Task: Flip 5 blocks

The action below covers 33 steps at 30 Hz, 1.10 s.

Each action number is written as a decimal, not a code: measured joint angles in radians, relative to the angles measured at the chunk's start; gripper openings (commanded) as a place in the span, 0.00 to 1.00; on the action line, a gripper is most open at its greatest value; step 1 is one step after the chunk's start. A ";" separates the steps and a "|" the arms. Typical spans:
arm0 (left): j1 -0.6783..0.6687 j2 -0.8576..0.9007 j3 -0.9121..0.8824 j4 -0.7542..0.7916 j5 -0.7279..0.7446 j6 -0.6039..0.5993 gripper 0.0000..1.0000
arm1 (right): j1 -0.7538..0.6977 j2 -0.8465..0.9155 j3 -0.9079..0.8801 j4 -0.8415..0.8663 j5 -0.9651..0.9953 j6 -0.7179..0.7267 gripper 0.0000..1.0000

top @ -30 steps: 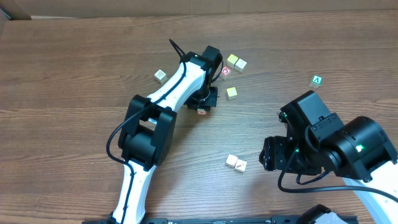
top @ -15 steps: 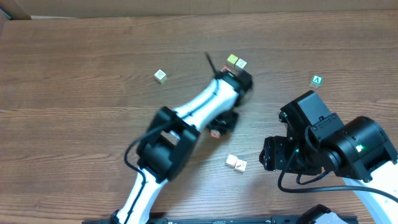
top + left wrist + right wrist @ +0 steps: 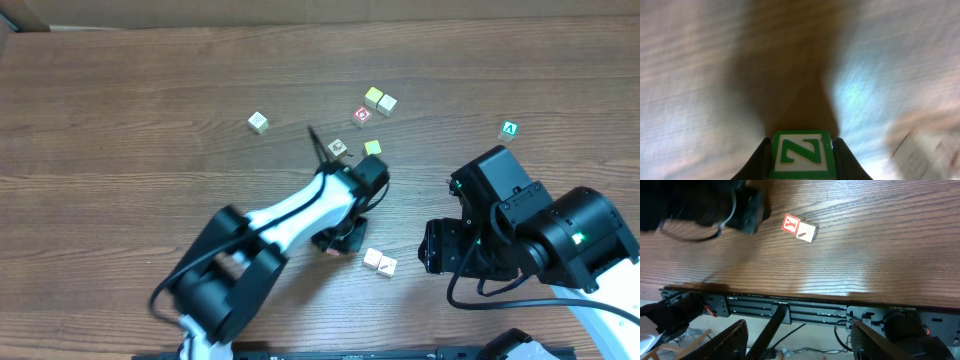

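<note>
Block with the green N (image 3: 801,152) is getting carried, pinched in the left gripper (image 3: 337,238), now swinging down to just left of the block pair (image 3: 379,262), probably for a flipped drop; right gripper (image 3: 799,341) is idling, spread.

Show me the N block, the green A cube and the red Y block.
N block (image 3: 801,151), left wrist view, lettered face.
green A cube (image 3: 510,129), overhead view, top face.
red Y block (image 3: 791,224), right wrist view, top face.
</note>
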 measured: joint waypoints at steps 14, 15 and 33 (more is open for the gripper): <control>-0.010 -0.208 -0.311 0.345 0.208 0.024 0.10 | 0.000 0.000 0.000 0.000 0.004 0.000 0.67; -0.012 -0.208 -0.312 0.354 0.215 0.024 0.11 | 0.000 0.000 0.000 0.000 0.005 0.000 0.66; 0.045 -0.209 -0.321 0.417 0.193 0.010 0.19 | 0.000 0.000 0.000 0.000 0.000 0.000 0.67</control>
